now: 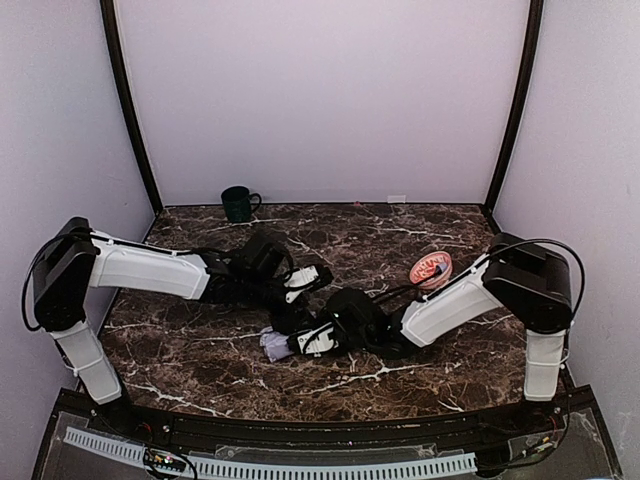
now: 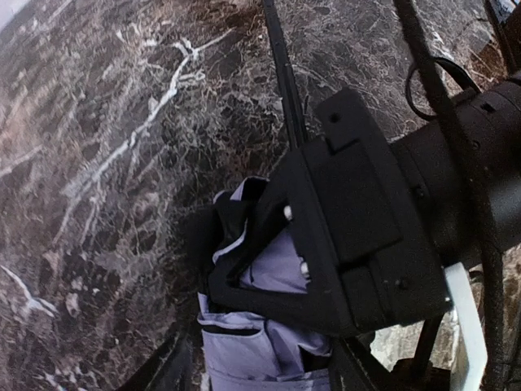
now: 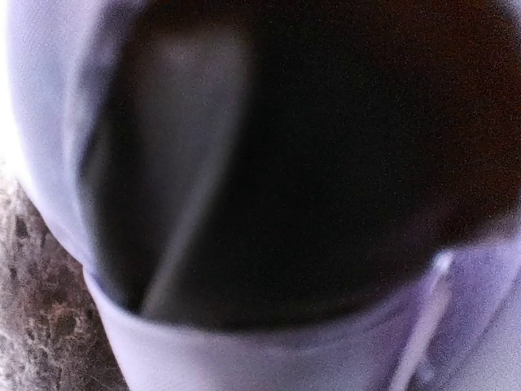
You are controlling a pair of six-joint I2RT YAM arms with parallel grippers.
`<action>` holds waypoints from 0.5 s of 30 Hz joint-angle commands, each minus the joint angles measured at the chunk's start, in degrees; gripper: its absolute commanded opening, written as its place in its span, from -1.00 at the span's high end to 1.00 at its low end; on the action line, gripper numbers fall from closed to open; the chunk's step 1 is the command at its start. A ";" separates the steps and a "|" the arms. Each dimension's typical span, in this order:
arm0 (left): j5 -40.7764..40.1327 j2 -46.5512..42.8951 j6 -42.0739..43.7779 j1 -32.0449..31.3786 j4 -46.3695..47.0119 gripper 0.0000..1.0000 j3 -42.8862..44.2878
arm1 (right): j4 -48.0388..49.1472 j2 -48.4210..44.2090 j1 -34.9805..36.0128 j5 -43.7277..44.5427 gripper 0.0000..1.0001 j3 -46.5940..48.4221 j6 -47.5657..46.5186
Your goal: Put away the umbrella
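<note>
Watch the crowding here: your left gripper point(image 2: 260, 379) hangs right over the right gripper point(image 1: 296, 340), just left of the table's point(image 1: 200, 350) middle and toward the near edge. Any quick move could knock one against the other.

The right one is pinching the umbrella point(image 1: 274, 346) by its fabric alone, as the left wrist view shows. Cloth slides, so a lift or tug could let the bundle drop out.

Your left jaws stand spread at either side of the fabric, gripping nothing that I can see. That leaves the whole load on that one pinch.

The umbrella itself is folded down into a loose, rumpled bundle. It is pale lavender outside, with black lining gaping in the right wrist view. A thin black shaft point(image 2: 285, 81) appears to run off from it across the marble. It could snag if you swing.

Mind the red-patterned bowl point(image 1: 432, 268) too, sitting close by your right forearm.
</note>
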 commanded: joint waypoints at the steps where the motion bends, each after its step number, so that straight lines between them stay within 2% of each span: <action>1: 11.45 4.44 -6.77 0.40 -18.14 -0.18 1.80 | 3.25 1.66 0.77 3.71 1.00 2.19 4.65; 6: 17.54 5.75 -6.69 1.37 -19.54 -0.20 2.42 | 3.33 2.11 0.72 4.64 1.00 3.37 5.82; 8: 18.45 5.81 -6.00 1.48 -20.17 -0.21 2.29 | 3.45 1.83 0.70 4.63 0.90 3.16 5.94; 12: 18.27 6.23 -4.60 1.48 -20.63 -0.22 1.49 | 2.28 1.73 0.87 4.34 0.67 2.76 6.93; 15: 16.81 7.49 -4.53 1.42 -20.18 -0.22 0.99 | 1.03 1.72 1.24 3.66 0.26 2.04 7.79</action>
